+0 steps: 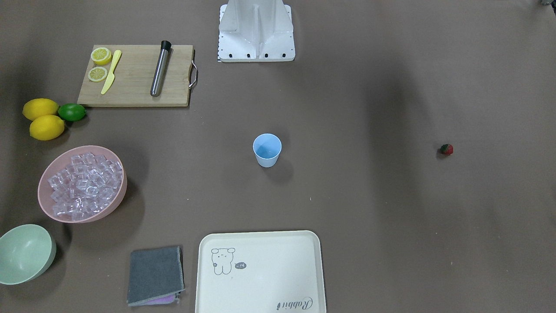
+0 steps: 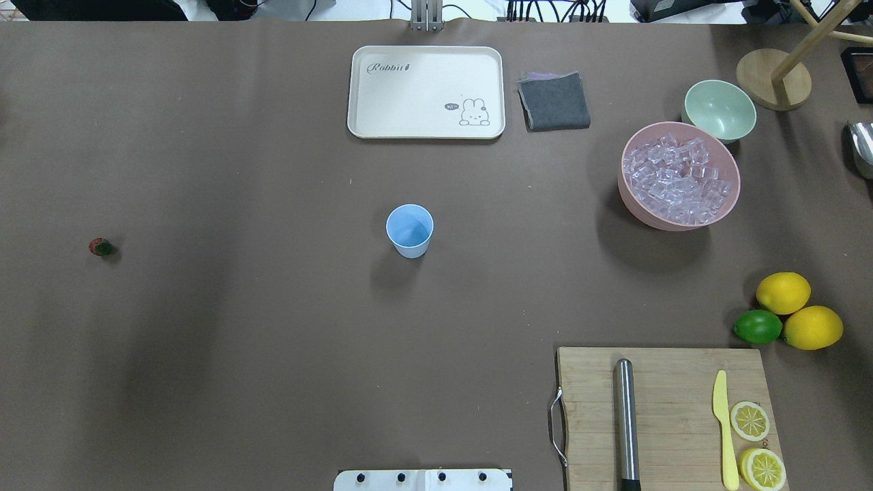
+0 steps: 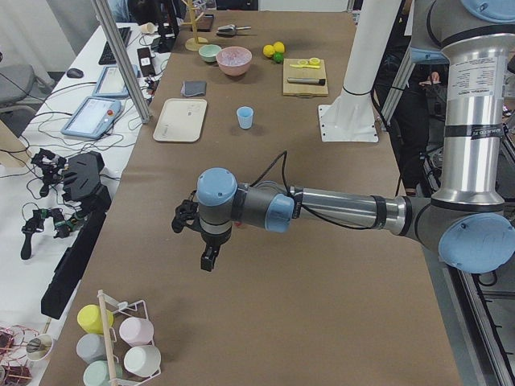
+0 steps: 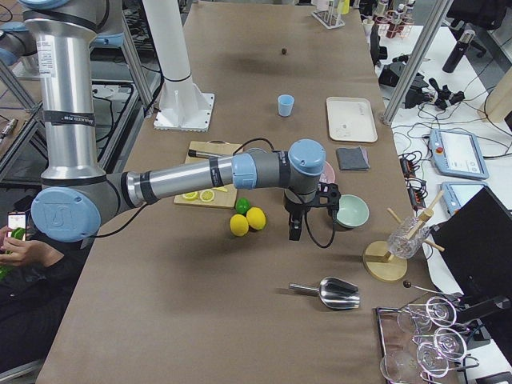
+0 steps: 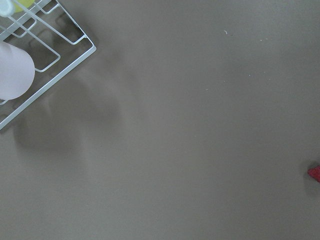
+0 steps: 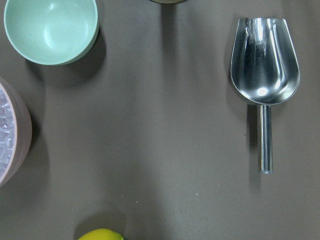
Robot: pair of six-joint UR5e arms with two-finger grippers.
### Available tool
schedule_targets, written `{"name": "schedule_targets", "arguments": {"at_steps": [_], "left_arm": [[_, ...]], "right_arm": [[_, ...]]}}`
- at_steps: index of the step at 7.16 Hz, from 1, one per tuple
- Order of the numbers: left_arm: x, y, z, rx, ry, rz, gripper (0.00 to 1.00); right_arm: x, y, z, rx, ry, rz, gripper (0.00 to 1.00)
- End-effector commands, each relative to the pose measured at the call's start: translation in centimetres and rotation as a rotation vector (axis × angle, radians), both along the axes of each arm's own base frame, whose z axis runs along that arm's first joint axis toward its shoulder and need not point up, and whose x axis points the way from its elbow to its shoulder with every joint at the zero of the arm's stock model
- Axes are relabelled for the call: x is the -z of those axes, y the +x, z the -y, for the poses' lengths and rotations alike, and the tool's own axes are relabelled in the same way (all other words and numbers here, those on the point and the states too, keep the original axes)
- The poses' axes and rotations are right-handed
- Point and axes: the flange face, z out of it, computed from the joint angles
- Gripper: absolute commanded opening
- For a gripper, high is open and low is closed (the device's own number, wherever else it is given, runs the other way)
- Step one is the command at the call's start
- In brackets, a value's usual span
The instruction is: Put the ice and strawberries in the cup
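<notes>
Overhead, I see cup (image 2: 409, 230) upright, strawberry (image 2: 101, 247) at its nine o'clock, ice (image 2: 682, 179) at three; left gripper (image 3: 208, 259) and right gripper (image 4: 294, 232) spread.

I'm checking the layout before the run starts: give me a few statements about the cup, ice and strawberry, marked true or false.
1. The cup is empty. True.
2. The ice is in the green bowl. False: it fills the pink bowl; the green bowl is empty.
3. The strawberry lies on the tray. False: it lies on the bare table, on the robot's left, far from the cup.
4. A metal scoop lies on the table, with no ice in it. True.
</notes>
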Motion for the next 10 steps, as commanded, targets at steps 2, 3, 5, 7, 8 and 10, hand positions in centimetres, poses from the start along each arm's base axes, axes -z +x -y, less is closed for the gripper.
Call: {"name": "schedule_targets", "arguments": {"at_steps": [2,3,5,7,8,10], "left_arm": [[0.16,0.00,0.07,0.000,0.003,0.000,0.98],[0.11,0.01,0.07,0.000,0.003,-0.002,0.98],[0.16,0.00,0.07,0.000,0.003,0.000,0.98],[0.09,0.08,0.07,-0.002,0.001,-0.002,0.98],[0.08,0.07,0.07,-0.001,0.002,0.000,0.98],[0.17,0.08,0.07,-0.002,0.003,-0.002,0.98]], "right_arm": [[0.04,0.01,-0.14,0.000,0.001,0.000,0.99],[-0.13,0.02,-0.27,0.000,-0.004,0.000,0.99],[0.03,0.02,-0.14,0.000,0.001,-0.001,0.99],[0.01,0.04,-0.06,0.001,0.004,-0.006,0.99],[0.17,0.03,-0.08,0.002,0.008,-0.004,0.99],[0.15,0.04,-0.17,0.010,0.019,-0.004,0.99]]}}
